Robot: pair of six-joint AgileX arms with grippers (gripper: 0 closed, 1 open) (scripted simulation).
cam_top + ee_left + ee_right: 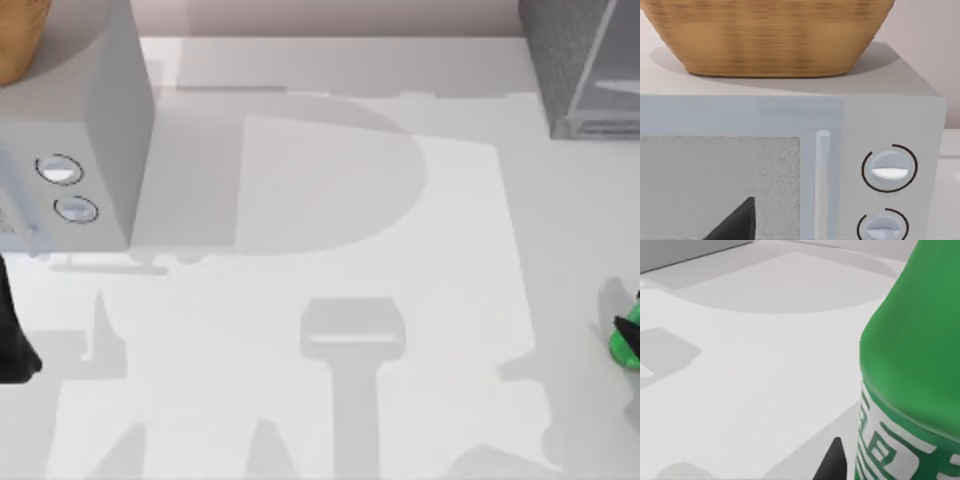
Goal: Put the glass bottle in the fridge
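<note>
The glass bottle (627,343) is a small bright green thing at the table's right edge, cut off by the border of the top view. In the right wrist view the bottle (910,370) looms very close, with white markings on its body. A dark part of my right gripper (834,460) shows right beside it. The fridge (572,60), a dark grey speckled box with a paler door panel (615,75), stands at the back right corner. My left arm (14,335) sits at the left edge, and a dark part of its gripper (735,222) shows before the light grey box.
A plain light grey box (100,120) with two round dials (60,170) stands at the back left, carrying a woven basket (765,35) on top. Its door has a vertical handle (821,180). White tabletop (330,300) spreads between the two boxes.
</note>
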